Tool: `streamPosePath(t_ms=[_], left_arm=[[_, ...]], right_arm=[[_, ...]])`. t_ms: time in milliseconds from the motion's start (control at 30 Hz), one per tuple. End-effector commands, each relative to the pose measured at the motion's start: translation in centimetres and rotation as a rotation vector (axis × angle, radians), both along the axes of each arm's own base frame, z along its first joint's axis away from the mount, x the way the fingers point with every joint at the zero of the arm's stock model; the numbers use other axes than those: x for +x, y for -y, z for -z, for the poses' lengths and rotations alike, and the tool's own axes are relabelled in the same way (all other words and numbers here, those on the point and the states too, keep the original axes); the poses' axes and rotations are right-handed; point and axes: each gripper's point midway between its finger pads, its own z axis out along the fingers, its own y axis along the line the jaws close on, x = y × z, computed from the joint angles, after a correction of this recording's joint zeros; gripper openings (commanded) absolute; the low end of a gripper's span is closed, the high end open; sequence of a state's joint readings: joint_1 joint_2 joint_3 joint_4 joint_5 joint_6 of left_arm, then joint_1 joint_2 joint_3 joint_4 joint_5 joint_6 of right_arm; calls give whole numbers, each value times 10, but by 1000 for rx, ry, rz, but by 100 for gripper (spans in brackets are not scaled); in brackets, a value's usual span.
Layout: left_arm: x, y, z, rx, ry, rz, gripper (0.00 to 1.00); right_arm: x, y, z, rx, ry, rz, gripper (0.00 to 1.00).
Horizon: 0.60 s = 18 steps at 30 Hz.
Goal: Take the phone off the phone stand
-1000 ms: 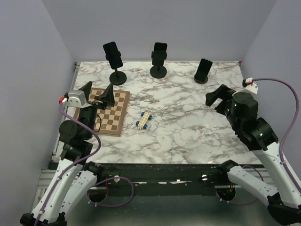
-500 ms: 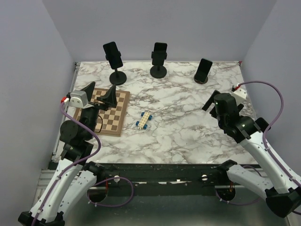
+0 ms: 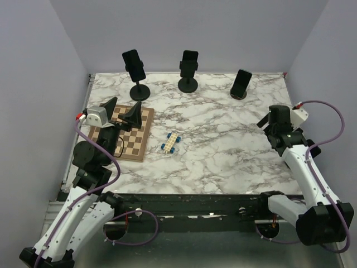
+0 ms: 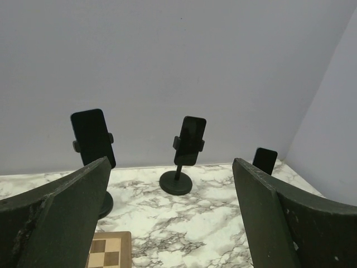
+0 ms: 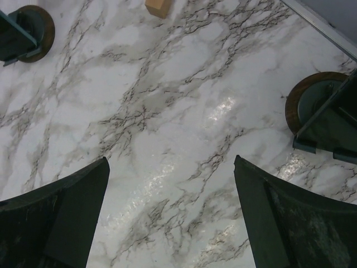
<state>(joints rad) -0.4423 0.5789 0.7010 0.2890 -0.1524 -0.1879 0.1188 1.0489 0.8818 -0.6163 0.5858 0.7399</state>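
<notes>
My left gripper (image 3: 121,110) and right gripper (image 5: 170,161) are wide, empty; right wrist view clips a stand base (image 5: 33,25) at 10 o'clock, a second base (image 5: 321,109) at 3.

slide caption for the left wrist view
Open left gripper facing three phones on stands on the marble table.

Both arms (image 3: 78,215) are white and black, with purple cables (image 3: 323,103) and dark fingers (image 4: 67,218).
</notes>
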Motion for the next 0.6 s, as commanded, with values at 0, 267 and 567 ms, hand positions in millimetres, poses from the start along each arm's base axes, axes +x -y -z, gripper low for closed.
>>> streamPosePath(t_ms=[0, 267, 567], left_arm=[[-5, 2, -14, -19, 22, 17, 99], [-4, 12, -9, -18, 3, 47, 99], [-4, 20, -4, -18, -10, 64, 99]], right_arm=[[2, 15, 7, 86, 33, 56, 100], [-34, 75, -1, -59, 13, 264, 100], [-52, 112, -6, -176, 34, 355, 100]])
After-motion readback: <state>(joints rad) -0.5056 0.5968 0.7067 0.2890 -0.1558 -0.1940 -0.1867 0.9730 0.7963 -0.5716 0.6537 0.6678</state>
